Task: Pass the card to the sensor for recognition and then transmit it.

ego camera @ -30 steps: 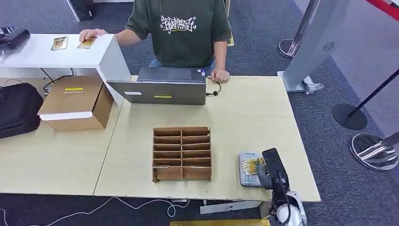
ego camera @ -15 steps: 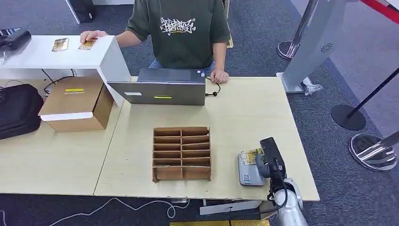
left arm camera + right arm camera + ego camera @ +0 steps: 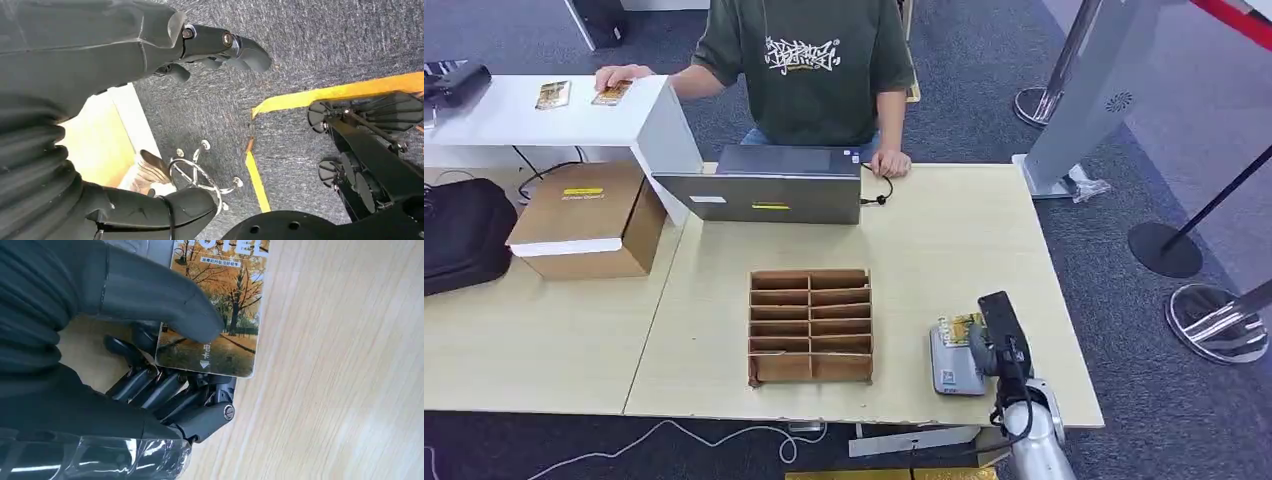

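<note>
Dark grey, the right hand (image 3: 996,352) holds the thin card with the autumn-tree picture (image 3: 216,310), thumb pressed on its printed face and fingers (image 3: 165,390) closed under it. In the head view the card is above the far end of the small grey flat sensor (image 3: 949,370), near the right front corner of the pale wooden bench (image 3: 954,240). Left of the sensor stands the brown cardboard divider box (image 3: 810,325). The left hand (image 3: 220,45) hangs over grey carpet, fingers held open, holding nothing.

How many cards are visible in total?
3. Two cards lie on the white counter by the person's hand; one card is in the right hand, above the sensor.
</note>
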Tool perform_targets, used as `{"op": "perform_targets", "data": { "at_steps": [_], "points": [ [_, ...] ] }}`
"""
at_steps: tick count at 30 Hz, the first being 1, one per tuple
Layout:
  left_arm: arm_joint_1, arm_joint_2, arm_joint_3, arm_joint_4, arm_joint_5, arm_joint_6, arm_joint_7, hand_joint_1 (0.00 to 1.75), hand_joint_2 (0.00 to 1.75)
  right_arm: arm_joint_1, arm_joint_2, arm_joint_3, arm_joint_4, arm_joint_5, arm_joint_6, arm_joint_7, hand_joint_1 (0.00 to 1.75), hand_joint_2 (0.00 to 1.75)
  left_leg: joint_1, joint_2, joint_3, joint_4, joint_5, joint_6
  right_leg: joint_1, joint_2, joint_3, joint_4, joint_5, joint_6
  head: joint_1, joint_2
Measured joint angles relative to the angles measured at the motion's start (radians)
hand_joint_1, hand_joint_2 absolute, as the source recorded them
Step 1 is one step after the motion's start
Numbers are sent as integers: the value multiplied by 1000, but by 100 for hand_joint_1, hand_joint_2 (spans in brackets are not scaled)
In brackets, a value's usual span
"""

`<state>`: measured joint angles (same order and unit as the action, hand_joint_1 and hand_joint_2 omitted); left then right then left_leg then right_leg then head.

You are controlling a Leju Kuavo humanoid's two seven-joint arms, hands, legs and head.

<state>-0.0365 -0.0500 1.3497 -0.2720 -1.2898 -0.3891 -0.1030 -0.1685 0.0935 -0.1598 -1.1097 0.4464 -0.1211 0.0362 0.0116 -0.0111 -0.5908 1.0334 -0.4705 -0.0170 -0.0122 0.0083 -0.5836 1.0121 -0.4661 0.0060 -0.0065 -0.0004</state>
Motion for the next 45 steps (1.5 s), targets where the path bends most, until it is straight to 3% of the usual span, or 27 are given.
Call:
{"op": "perform_targets", "data": {
  "at_steps": [6, 11, 13, 15, 19, 24, 31, 38, 45],
  "points": [
    [0, -11, 5, 0, 0, 8, -8, 0, 175, 32, 40, 0, -102, 84, -243, -124, 175, 175, 0, 0, -3, 0, 0, 0, 0, 0, -3, 0, 0, 0, 0, 0],
    [1, -35, 6, -13, 0, 8, -21, 0, 175, 54, 71, 16, -193, 279, -488, -224, 175, 175, 0, 0, -4, 0, -1, 1, 0, 0, -4, 0, -1, 0, 0, 0],
    [0, -43, 8, -22, 0, 8, -24, 0, 175, 55, 77, 25, -212, 363, -553, -244, 175, 175, 0, 0, -4, 0, -1, 1, 0, 0, -4, 0, -1, 1, 0, 0],
    [1, -52, 11, -32, 0, 8, -28, 0, 175, 62, 95, 19, -246, 479, -567, -284, 175, 175, 0, 0, -5, 0, -1, 1, 0, 0, -4, 0, -1, 1, 1, 0],
    [2, -67, 14, -46, 0, 5, -38, 0, 175, 66, 139, -48, -332, 703, -574, -461, 175, 175, 0, -3, -6, 0, -1, 1, 0, -3, -4, 0, -2, 2, -1, 0],
    [8, -74, 25, -56, 0, 3, -42, 0, 175, 79, 143, -116, -497, 748, -575, -589, 175, 175, -1, -4, -7, 0, -1, 1, 0, -4, -4, 0, -2, 2, -1, 0],
    [10, -73, 29, -57, 0, 4, -43, 0, 175, 93, 143, -166, -727, 755, -578, -714, 175, 175, -1, -4, -7, 0, -2, 2, -1, -5, -4, -1, -2, 3, -1, 0],
    [9, -65, 29, -57, 0, 5, -41, 0, 175, 90, 143, -177, -870, 787, -577, -732, 175, 175, 0, -4, -7, 0, -2, 2, 0, -4, -4, 0, -3, 3, -1, 0],
    [5, -53, 29, -52, 0, 12, -40, 0, 175, 70, 143, -177, -895, 892, -577, -732, 175, 175, 0, -4, -7, 0, -2, 2, 0, -4, -4, 0, -2, 3, -1, 0]
  ]
}}
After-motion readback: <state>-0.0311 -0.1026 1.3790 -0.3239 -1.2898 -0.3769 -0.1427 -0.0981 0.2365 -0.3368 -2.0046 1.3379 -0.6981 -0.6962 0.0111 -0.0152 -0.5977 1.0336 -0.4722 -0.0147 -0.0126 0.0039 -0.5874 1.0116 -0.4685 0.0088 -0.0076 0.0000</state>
